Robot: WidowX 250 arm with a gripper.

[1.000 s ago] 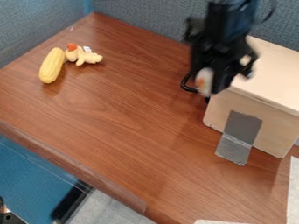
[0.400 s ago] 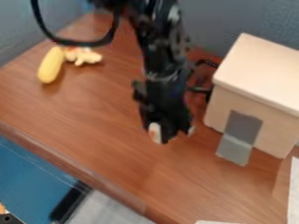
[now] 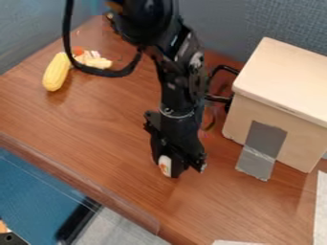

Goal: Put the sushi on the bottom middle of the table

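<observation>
Camera view, arm: the black, jointed robot arm (image 3: 182,91) comes in from the top edge and slants down the view, a black cable (image 3: 96,72) looping out on its upper left side.
Gripper: the black two-finger gripper (image 3: 172,169) points downward over the wood, its fingers closed in on the sushi; whether it touches the tabletop cannot be told.
Tabletop: reddish-brown wood (image 3: 108,124) with fine streaked grain and a glossy sheen, spreading below and around the gripper.
Box: pale, smooth wooden box (image 3: 287,139) with a flat, overhanging lid, to the right of the gripper; a strip of shiny grey tape (image 3: 262,148) runs down its front onto the tabletop.
Partition: blue-grey woven fabric (image 3: 281,19), beyond the gripper and box.
Sushi: small, rounded and white with an orange-red patch (image 3: 165,165), held upright at the gripper's tip, partly hidden by black parts.
Corn: yellow, long and ribbed (image 3: 56,72), well up and left of the gripper.
Plush toy: pale yellow with orange (image 3: 98,62), just beside the corn, partly behind the cable.
</observation>
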